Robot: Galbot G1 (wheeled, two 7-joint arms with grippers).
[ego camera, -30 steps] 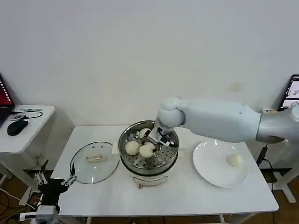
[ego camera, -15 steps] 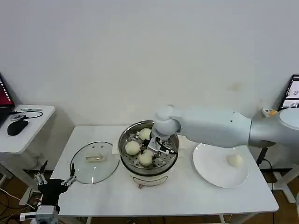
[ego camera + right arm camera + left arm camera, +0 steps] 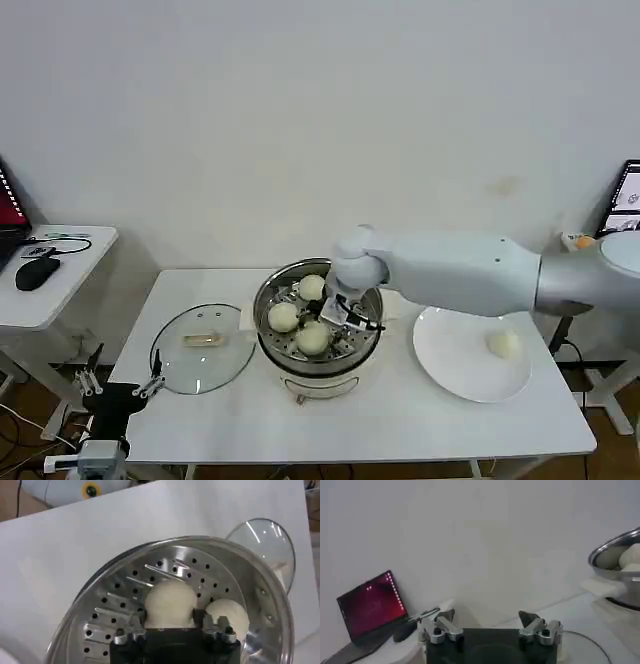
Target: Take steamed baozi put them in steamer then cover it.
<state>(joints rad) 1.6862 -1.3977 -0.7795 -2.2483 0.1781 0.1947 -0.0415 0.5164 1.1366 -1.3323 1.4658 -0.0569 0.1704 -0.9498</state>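
From the head view, the right gripper reaches down into the steamer at the middle of the white table, its fingers around the front baozi on the perforated tray. 2 more buns lie in the pot: one to the left, one at the back. The 4th bun rests on the white plate to the right of the pot. The cover lies flat on the table to the left of the steamer, handle up. The left gripper is parked high at the table's front-left corner.

In the left wrist view, the left gripper is spread wide with nothing between its fingers. The steamer's rim stands off to one side with buns showing over it, and a laptop with a red screen sits on a side table.

In the right wrist view, the right gripper has its fingers on either side of 1 baozi, spread wide, the bun resting on the tray. A 2nd bun lies just beside it. The glass cover shows beyond the pot's rim.
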